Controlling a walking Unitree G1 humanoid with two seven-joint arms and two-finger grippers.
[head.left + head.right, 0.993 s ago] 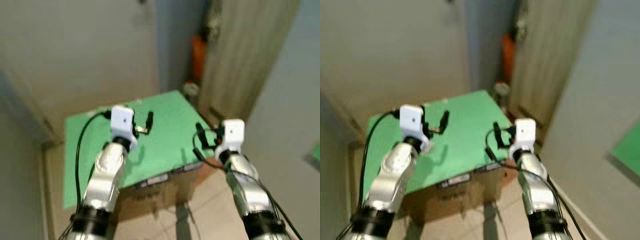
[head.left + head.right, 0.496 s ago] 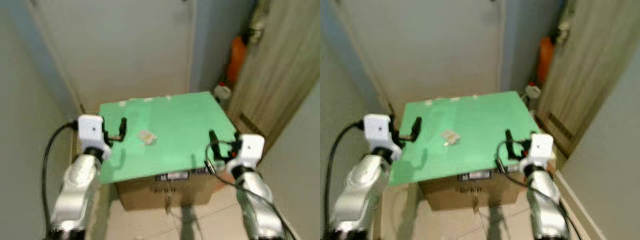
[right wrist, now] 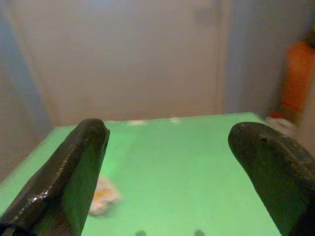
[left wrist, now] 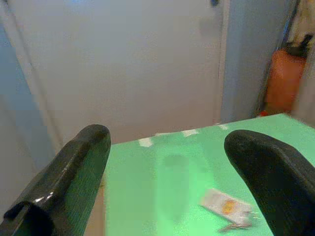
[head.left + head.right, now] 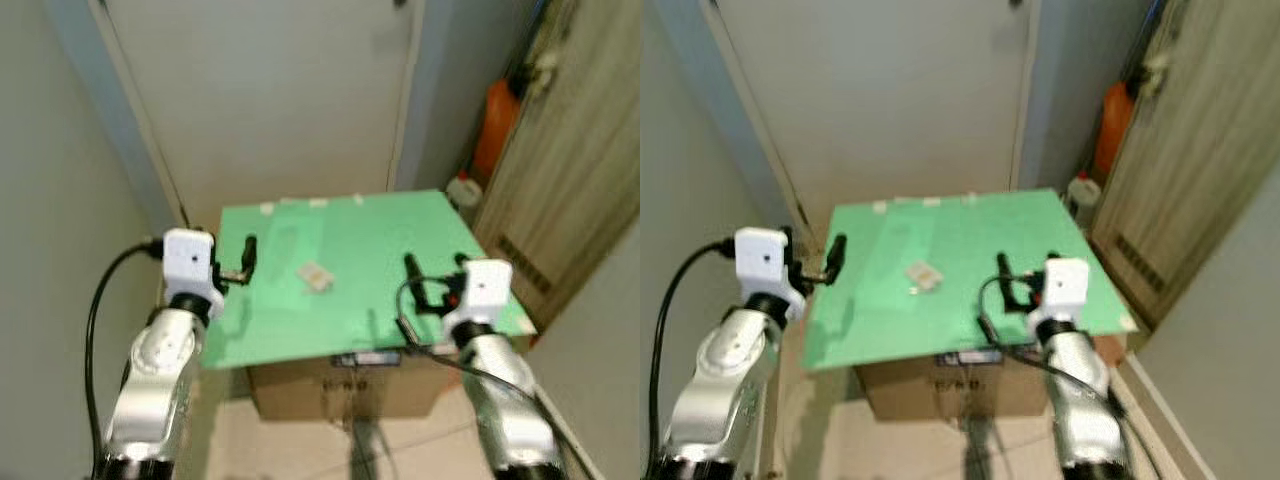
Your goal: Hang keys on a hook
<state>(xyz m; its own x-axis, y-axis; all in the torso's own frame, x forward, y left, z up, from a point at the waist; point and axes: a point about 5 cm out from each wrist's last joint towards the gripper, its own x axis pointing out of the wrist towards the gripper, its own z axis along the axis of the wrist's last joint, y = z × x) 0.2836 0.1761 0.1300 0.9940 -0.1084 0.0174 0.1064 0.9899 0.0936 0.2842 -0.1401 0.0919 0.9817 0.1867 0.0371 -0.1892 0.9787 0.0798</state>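
— Lying where, the keys (image 5: 316,277)?
— Resting flat near the middle of the green worktop (image 5: 420,225), with a pale tag attached, between the two arms and apart from both.
— Left pincer (image 5: 240,262)?
— Hovering over the worktop's left edge, fingers (image 4: 74,172) spread wide, gripping nothing.
— Right pincer (image 5: 417,283)?
— Hanging above the front right part, also gaping wide and carrying nothing.
— Behind the worktop?
— Standing shut, a white door (image 5: 270,90); sitting in the right corner, an orange container (image 5: 497,130).
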